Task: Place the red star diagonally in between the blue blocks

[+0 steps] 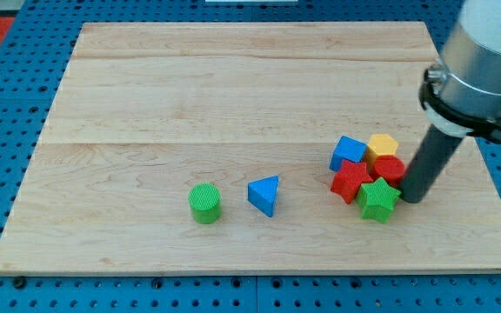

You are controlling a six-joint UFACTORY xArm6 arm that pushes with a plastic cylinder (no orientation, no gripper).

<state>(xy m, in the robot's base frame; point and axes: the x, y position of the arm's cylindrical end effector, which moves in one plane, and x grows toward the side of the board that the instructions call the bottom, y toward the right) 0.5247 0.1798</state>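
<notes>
My tip (pixel 412 199), the end effector, a plain rod holding nothing, rests on the wooden worktop (pixel 233 87), touching or nearly touching the green star (pixel 377 199) from the view's right. The red star (pixel 351 181) sits just left of the green star, crowded by a blue cube (pixel 348 151), yellow block (pixel 383 144) and red block (pixel 389 168). A blue triangle (pixel 264 194) and green cylinder (pixel 204 203) lie well left.

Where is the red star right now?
The red star sits in the cluster at the view's lower right, touching the blue cube above it and the green star on its right.
</notes>
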